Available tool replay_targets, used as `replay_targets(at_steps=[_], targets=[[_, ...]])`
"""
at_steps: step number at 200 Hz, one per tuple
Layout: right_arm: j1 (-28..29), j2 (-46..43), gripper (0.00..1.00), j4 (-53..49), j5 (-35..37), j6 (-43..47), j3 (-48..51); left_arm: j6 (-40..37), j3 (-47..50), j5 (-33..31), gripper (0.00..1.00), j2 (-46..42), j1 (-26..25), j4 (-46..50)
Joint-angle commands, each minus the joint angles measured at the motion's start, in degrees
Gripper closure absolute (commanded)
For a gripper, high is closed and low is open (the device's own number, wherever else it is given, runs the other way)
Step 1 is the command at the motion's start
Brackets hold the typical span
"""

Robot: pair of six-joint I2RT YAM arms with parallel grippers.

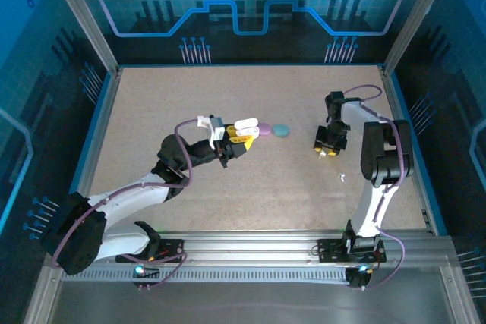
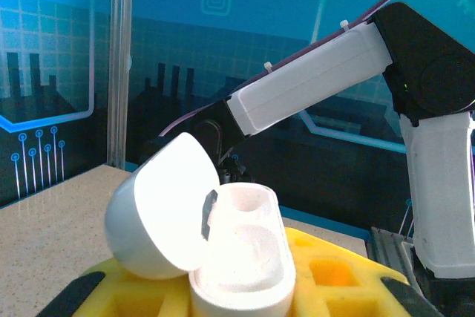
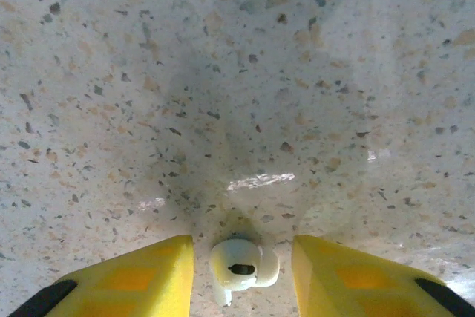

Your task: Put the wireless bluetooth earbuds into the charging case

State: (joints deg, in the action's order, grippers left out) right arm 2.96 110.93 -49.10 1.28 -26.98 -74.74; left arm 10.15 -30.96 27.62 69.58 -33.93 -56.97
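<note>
White earbud (image 3: 242, 265) lies between fingers (image 3: 141, 280) of part-open right gripper (image 3: 241, 257); left gripper (image 1: 239, 138) clamps open case (image 2: 249, 254).

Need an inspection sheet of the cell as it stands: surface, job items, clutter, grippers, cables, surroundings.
Surface: speckled beige table, no spills seen.
Job's things: white charging case, lid open, held in the left gripper; white earbud lying on the table.
Clutter: pink round case and teal round case side by side mid-table; small white bit near the right arm, too small to identify.
Grippers: left gripper shut on the charging case; right gripper open, fingers either side of the earbud with gaps.
Cables: purple cables run along both arms, off the table.
Surroundings: blue printed panels, aluminium frame.
</note>
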Motion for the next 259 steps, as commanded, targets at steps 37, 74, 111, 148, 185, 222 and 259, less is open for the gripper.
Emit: replay_targets(at_steps=[37, 74, 111, 148, 185, 222, 259], targets=[[1.61, 1.89, 0.62, -2.23, 1.47, 0.62, -1.63, -0.97, 0.68, -0.72, 0.78, -2.04, -0.43, -0.16], [2.26, 2.52, 0.66, -2.03, 1.62, 2.08, -1.84, -0.86, 0.64, -0.73, 0.78, -2.31, -0.40, 0.02], [4.66, 3.32, 0.68, -3.10, 3.15, 4.85, -3.17, -0.76, 0.64, -0.71, 0.78, -2.34, -0.43, 0.02], [6.76, 4.36, 0.69, -4.79, 5.46, 7.96, -4.90, -0.68, 0.64, -0.63, 0.78, -2.69, -0.45, 0.34], [7.16, 5.07, 0.68, -5.48, 5.74, 10.74, -5.48, -0.73, 0.56, -0.56, 0.78, -3.05, -0.52, 0.72], [7.15, 5.26, 0.65, -5.83, 5.89, 10.41, -5.76, -0.62, 0.38, -0.46, 0.78, -3.05, -0.56, 0.75], [5.58, 4.74, 0.63, -4.40, 1.72, 6.31, -4.97, -0.52, 0.37, -0.39, 0.78, -3.05, -0.65, 0.72]])
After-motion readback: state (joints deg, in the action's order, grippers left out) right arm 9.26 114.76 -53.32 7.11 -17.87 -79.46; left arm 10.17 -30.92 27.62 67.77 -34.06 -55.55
